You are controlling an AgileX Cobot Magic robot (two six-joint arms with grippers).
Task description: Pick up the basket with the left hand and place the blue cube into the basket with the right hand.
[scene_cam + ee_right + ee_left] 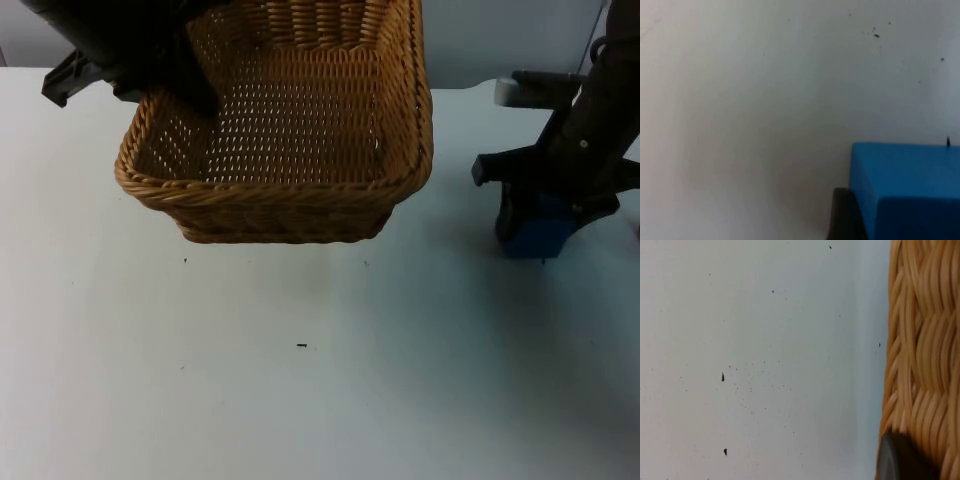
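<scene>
The wicker basket point(262, 192) hangs tilted above the table at the middle back, and nothing lies inside it. My left gripper point(188, 92) is shut on its left rim. In the left wrist view the woven basket wall point(925, 355) runs beside one black fingertip point(897, 460). The blue cube point(530, 241) is at the right side of the table, with my right gripper point(541, 222) shut around it from above. In the right wrist view the blue cube point(910, 185) sits against a black fingertip point(842, 216). Whether the cube rests on the table or is just off it, I cannot tell.
White table top point(300, 400) stretches open in front of the basket and between the two arms, with a few small dark specks point(301, 346). The grey partition wall point(500, 40) closes the back.
</scene>
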